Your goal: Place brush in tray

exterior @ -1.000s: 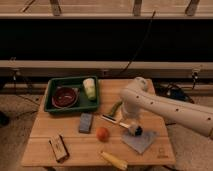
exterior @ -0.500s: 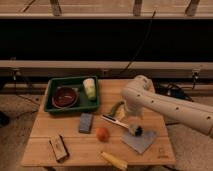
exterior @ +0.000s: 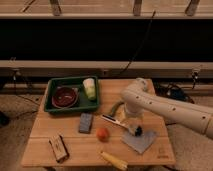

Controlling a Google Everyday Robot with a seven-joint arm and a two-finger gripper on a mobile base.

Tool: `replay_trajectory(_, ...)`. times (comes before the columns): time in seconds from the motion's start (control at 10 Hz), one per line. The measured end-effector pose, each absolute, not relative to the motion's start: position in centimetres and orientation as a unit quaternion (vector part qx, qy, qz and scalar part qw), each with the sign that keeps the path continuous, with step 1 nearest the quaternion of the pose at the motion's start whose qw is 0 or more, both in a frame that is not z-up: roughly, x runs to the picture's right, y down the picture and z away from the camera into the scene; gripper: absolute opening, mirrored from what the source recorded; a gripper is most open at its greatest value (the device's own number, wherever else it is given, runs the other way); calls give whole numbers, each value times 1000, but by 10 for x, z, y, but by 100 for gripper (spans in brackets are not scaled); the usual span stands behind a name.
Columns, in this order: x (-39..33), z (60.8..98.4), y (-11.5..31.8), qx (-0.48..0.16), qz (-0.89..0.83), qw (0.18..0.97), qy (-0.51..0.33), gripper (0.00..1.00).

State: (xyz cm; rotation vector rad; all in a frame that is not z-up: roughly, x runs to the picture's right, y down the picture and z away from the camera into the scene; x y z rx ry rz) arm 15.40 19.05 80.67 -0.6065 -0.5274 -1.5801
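Observation:
The brush (exterior: 116, 121) lies on the wooden table (exterior: 75, 155), its white handle pointing left and its black bristle head (exterior: 136, 131) at the edge of the grey cloth (exterior: 141, 141). My gripper (exterior: 131, 123) hangs from the white arm directly over the brush, near the head end. The dark green tray (exterior: 71, 110) sits at the table's back left, well to the left of the gripper. It holds a dark red bowl (exterior: 64, 97) and a pale green cup (exterior: 89, 88).
A grey block (exterior: 85, 122) and an orange ball (exterior: 102, 133) lie between tray and brush. A green pepper (exterior: 115, 108) is beside the arm. A yellow corn piece (exterior: 114, 160) and a brown box (exterior: 59, 148) lie near the front edge.

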Motion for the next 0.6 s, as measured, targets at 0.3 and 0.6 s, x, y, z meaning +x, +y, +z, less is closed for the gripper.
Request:
replay_trajectory(0.3, 160, 813, 196, -270, -693, 630, -225, 72)
replay_trajectory(0.6, 165, 818, 205, -279, -694, 623, -228, 72)
